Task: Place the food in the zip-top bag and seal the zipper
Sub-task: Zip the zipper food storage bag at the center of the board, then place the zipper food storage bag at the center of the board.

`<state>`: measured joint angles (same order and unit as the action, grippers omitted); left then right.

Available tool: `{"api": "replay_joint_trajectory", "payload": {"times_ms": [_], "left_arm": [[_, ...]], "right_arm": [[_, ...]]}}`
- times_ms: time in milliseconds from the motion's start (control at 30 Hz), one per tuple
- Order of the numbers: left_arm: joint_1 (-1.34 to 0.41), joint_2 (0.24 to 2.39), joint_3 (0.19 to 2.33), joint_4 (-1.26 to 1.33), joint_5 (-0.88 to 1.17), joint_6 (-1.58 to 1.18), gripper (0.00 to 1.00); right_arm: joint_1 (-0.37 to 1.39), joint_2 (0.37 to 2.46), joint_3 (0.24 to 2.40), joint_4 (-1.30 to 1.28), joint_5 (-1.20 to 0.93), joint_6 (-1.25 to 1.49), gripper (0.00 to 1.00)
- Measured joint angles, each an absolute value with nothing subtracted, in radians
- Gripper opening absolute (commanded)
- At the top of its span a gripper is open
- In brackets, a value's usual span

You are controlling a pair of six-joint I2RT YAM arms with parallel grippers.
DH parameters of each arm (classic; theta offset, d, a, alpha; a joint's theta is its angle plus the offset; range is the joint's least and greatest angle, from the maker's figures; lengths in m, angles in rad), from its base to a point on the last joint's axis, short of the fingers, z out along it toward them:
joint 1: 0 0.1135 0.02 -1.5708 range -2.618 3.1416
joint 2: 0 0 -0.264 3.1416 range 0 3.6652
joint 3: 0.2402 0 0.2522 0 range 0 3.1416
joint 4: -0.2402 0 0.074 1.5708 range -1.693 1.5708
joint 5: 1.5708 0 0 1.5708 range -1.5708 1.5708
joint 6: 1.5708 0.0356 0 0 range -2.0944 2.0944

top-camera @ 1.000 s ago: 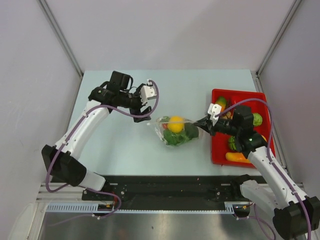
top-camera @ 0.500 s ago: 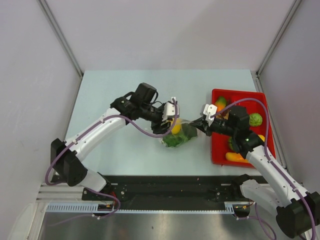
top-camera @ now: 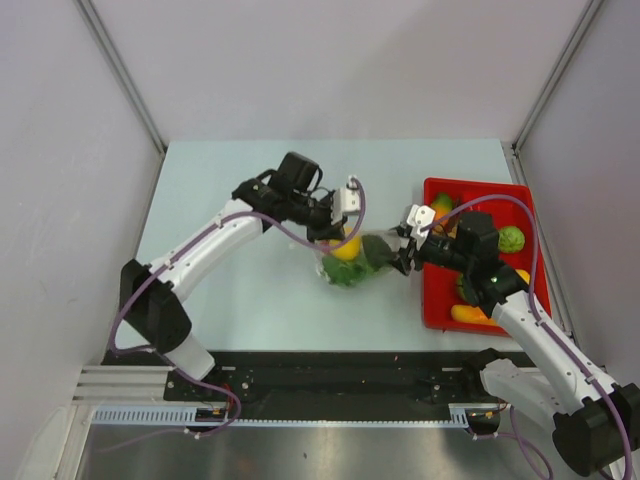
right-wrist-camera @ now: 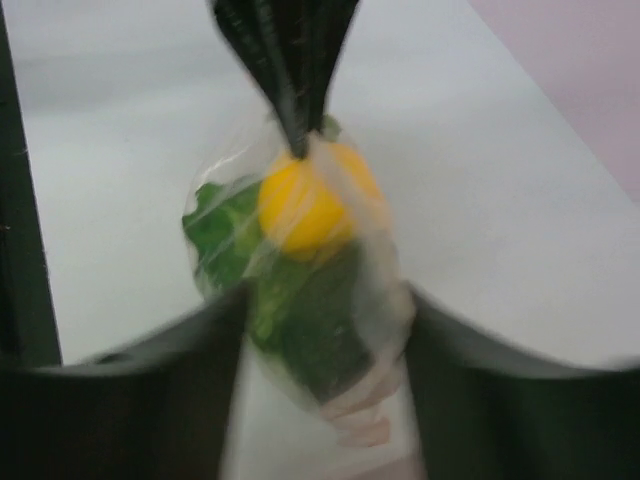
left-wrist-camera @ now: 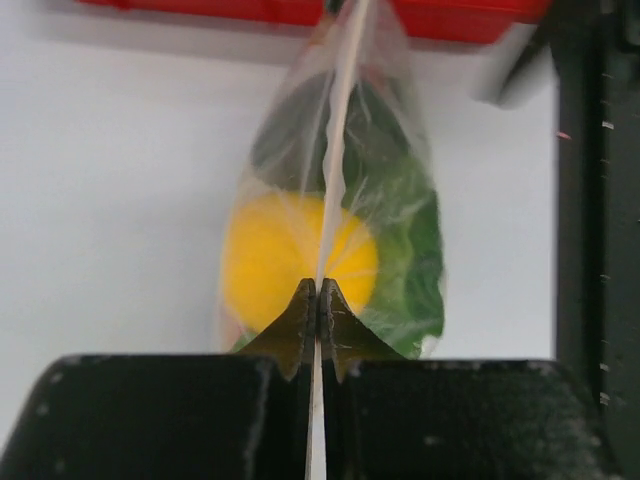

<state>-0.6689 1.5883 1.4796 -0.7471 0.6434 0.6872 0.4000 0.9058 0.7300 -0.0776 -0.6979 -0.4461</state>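
The zip-top bag [top-camera: 355, 262] hangs above mid-table holding a round yellow fruit [top-camera: 345, 250] and green lettuce [top-camera: 372, 262]. My left gripper [top-camera: 335, 237] is shut on the bag's left end. In the left wrist view its jaws [left-wrist-camera: 318, 288] pinch the pale zipper [left-wrist-camera: 335, 150], which runs away from them above the yellow fruit [left-wrist-camera: 300, 255] and lettuce [left-wrist-camera: 400, 230]. My right gripper [top-camera: 400, 250] stands open at the bag's right end. The right wrist view shows its fingers [right-wrist-camera: 470, 370] wide on either side of the bag [right-wrist-camera: 320, 290], not pressing it.
A red tray [top-camera: 478, 186] at the right holds more toy food, among it a green piece [top-camera: 513, 238] and an orange one [top-camera: 470, 313]. Grey walls stand close on both sides. The right arm reaches over the tray.
My left arm swung right to the bag and shut on its zipper edge. My right gripper, earlier shut on the bag's right end, has opened and let it go.
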Motion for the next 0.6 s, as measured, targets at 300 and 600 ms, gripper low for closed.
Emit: {"api": "replay_joint_trajectory", "payload": {"times_ms": [300, 600], "left_arm": [[-0.528, 1.828, 1.900, -0.804, 0.517, 0.659, 0.00], [-0.568, 1.749, 1.646, -0.769, 0.475, 0.715, 0.00]], "right_arm": [[0.310, 0.943, 0.758, 0.021, -0.596, -0.313, 1.00], [0.239, 0.939, 0.770, -0.004, -0.532, -0.218, 1.00]]}}
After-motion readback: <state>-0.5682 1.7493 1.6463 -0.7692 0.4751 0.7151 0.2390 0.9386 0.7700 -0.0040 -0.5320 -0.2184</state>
